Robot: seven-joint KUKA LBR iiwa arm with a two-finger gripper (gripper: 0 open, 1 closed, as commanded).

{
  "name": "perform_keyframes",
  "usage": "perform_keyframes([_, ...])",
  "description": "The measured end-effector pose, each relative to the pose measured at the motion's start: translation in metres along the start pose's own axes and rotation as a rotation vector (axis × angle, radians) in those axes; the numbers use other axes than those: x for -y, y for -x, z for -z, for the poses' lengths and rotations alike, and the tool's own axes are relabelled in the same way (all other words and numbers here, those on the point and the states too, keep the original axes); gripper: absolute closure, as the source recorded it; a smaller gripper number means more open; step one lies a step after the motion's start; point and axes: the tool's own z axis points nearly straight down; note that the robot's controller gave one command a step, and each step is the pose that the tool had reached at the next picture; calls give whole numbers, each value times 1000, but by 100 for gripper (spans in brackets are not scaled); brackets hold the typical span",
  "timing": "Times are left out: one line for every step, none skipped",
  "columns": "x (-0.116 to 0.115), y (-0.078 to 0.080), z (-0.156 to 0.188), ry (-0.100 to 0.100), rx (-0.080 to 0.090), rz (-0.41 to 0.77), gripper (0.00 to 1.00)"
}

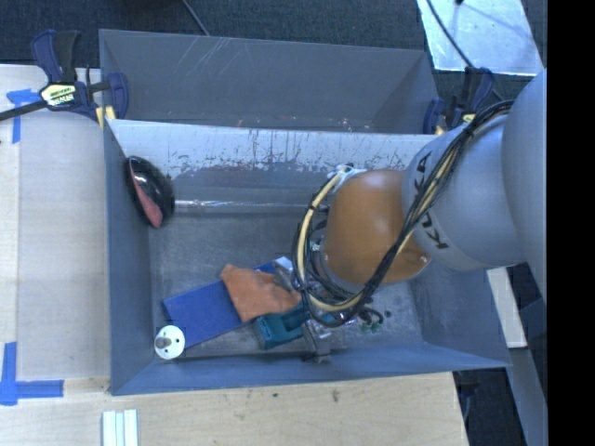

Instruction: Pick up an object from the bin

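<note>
Hanging low by the bin's (279, 372) near wall, the gripper (319, 340) is sitting at the right end of a teal block (277, 329), probably because an orange cloth (256, 291) is crowding its far side; whether it is clenched cannot be told.

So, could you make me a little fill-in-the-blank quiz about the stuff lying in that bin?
1. The flat rectangular sheet lying in the grey metal bin is ____ in colour.
2. The small round disc beside that sheet's corner is ____.
3. The glossy black oval thing leans at the bin's ____ wall in this view.
4. The gripper, down beside a small teal block, is to the sheet's ____ in this view.

Missing words: blue, white, left, right.
</note>
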Motion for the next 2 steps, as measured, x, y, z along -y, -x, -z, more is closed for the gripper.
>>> perform_keyframes([-8, 0, 2, -8, -2, 287, 100])
perform_keyframes([-8, 0, 2, -8, -2, 287, 100])
